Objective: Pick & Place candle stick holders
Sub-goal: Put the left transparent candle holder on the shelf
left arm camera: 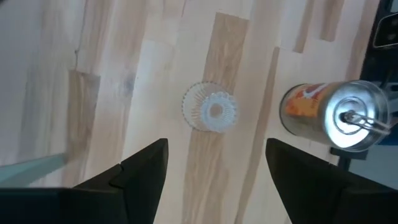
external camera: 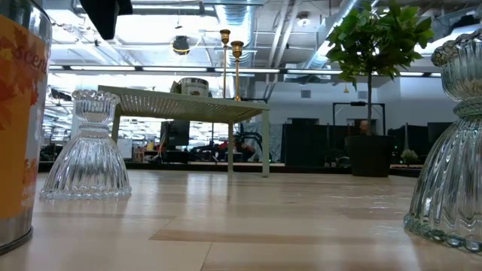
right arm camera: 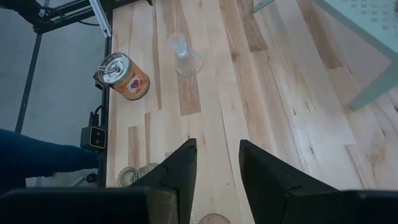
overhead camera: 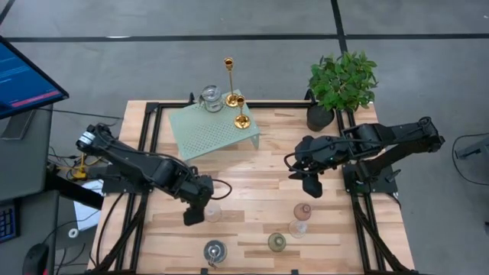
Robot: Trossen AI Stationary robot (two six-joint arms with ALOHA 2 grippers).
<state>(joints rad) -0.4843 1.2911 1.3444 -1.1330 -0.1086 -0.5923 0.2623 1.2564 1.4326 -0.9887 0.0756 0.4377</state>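
Overhead, the left gripper (overhead camera: 195, 216) hovers low over the front-left of the tabletop (overhead camera: 260, 183), just beside a clear ribbed glass holder (overhead camera: 212, 212). Its own wrist camera shows what the top view cannot: the two fingers (left arm camera: 140, 168) stand wide apart, empty, with that clear holder (left arm camera: 210, 111) seen from straight above between and beyond them, standing free on the wood. Near it is a silver-topped orange tin (left arm camera: 329, 115), which from above reads only as a round metal cup (overhead camera: 215, 250) at the front edge.

The right gripper (overhead camera: 312, 186) hangs above the right-centre of the tabletop. Its wrist view shows its fingers (right arm camera: 180, 171) narrowly parted and holding nothing, with the bare planks between them.

The high view alone gives the full spread: a pink glass holder (overhead camera: 302, 211), a clear one (overhead camera: 297, 228) just in front of it, and a greenish one (overhead camera: 276, 242) near the front. On the mint-green rack (overhead camera: 214, 131) at the back sit a silvery cup (overhead camera: 210, 98), a tall gold candlestick (overhead camera: 229, 80) and a short gold candlestick (overhead camera: 241, 111). A potted plant (overhead camera: 341, 82) stands at the back right.

The low view shows the two gold candlesticks rising above the rack top, and the ribbed holder upright on its flared base.
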